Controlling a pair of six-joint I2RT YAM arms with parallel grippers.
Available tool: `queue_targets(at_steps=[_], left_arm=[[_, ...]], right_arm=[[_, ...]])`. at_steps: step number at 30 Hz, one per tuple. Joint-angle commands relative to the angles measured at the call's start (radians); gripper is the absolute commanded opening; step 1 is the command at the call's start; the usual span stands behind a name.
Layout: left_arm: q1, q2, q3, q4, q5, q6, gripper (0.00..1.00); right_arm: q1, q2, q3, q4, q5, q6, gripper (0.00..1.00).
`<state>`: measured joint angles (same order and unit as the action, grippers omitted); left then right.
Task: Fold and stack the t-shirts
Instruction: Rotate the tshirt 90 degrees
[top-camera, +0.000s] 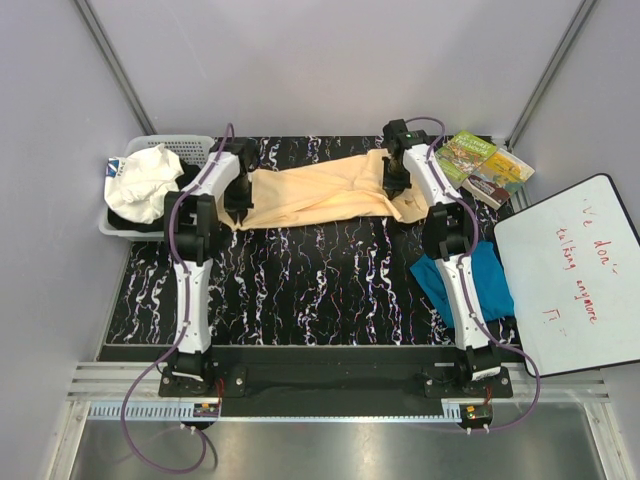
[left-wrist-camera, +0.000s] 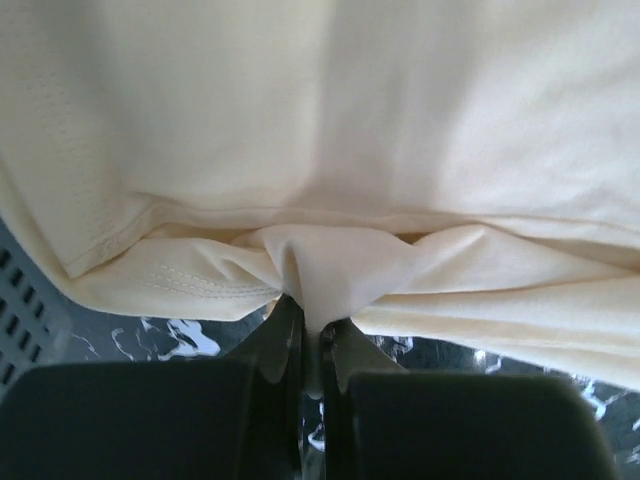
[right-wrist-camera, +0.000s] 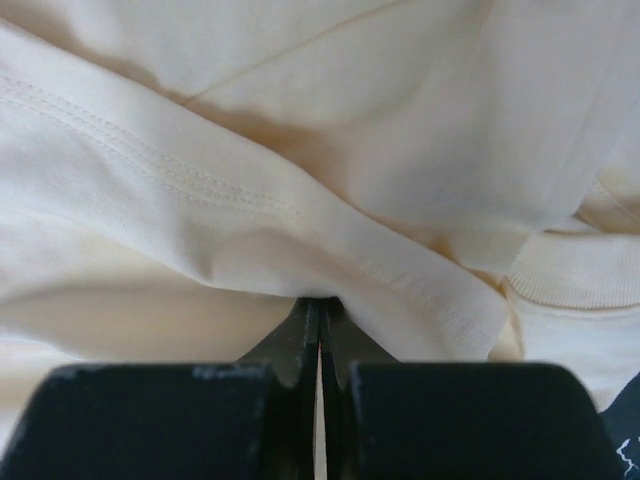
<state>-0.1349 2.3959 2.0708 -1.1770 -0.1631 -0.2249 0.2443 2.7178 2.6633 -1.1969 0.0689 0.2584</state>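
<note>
I am gripping the peach shirt (top-camera: 320, 195) at both ends, left pincer (left-wrist-camera: 312, 328) and right pincer (right-wrist-camera: 320, 322) each clamped on cloth, its long axis running left-right across the far table (top-camera: 300, 285).

light: bright, even, overhead | shadows: faint, soft on tabletop (top-camera: 320, 280) | glare: dull sheen on metal ledge (top-camera: 320, 450) at tabletop's near edge | wrist views: near foreground blurred
</note>
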Motion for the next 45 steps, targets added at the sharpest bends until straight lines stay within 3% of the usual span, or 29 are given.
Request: queue_targets(at_steps=[1, 5, 10, 15, 19, 20, 21, 22, 23, 25, 28, 36, 45], left_arm=[[-0.055, -0.036, -0.128, -0.075, 0.157, 0.009, 0.0], [-0.11, -0.093, -0.196, -0.084, 0.281, 0.004, 0.0], [-0.198, -0.188, -0.297, -0.078, 0.427, -0.014, 0.0], [-0.255, -0.337, -0.376, -0.065, 0.41, -0.024, 0.0], [-0.255, -0.446, -0.414, -0.076, 0.332, -0.028, 0.34], [-0.255, -0.464, -0.428, -0.078, 0.327, -0.027, 0.66], [-0.256, -0.507, -0.445, -0.079, 0.324, -0.027, 0.86], [-0.256, -0.53, -0.48, -0.078, 0.323, -0.027, 0.96], [-0.258, -0.553, -0.495, -0.067, 0.324, -0.024, 0.99], [-0.258, -0.627, -0.535, -0.055, 0.315, -0.022, 0.99], [-0.258, -0.687, -0.572, -0.026, 0.292, -0.016, 0.99], [-0.307, -0.652, -0.661, 0.069, 0.283, 0.041, 0.97], [-0.486, -0.647, -0.736, 0.126, 0.027, 0.042, 0.98]], right_arm=[[-0.004, 0.056, 0.029, 0.173, 0.048, -0.01, 0.0], [-0.004, 0.072, 0.036, 0.276, -0.004, 0.002, 0.0], [-0.004, 0.094, 0.059, 0.402, -0.034, 0.004, 0.1], [-0.004, 0.063, 0.06, 0.442, -0.066, -0.034, 0.21], [-0.004, -0.03, -0.021, 0.45, -0.093, -0.064, 0.36], [-0.005, -0.07, -0.034, 0.45, -0.099, -0.068, 0.4], [-0.004, -0.091, -0.048, 0.45, -0.107, -0.08, 0.46], [-0.004, -0.113, -0.078, 0.45, -0.109, -0.082, 0.56], [-0.004, -0.162, -0.094, 0.45, -0.107, -0.085, 0.6], [-0.004, -0.208, -0.14, 0.45, -0.097, -0.091, 0.68], [-0.003, -0.308, -0.192, 0.445, -0.087, -0.1, 0.74], [-0.005, -0.426, -0.273, 0.37, -0.08, -0.074, 0.75], [-0.002, -0.494, -0.364, 0.333, -0.126, -0.018, 0.75]])
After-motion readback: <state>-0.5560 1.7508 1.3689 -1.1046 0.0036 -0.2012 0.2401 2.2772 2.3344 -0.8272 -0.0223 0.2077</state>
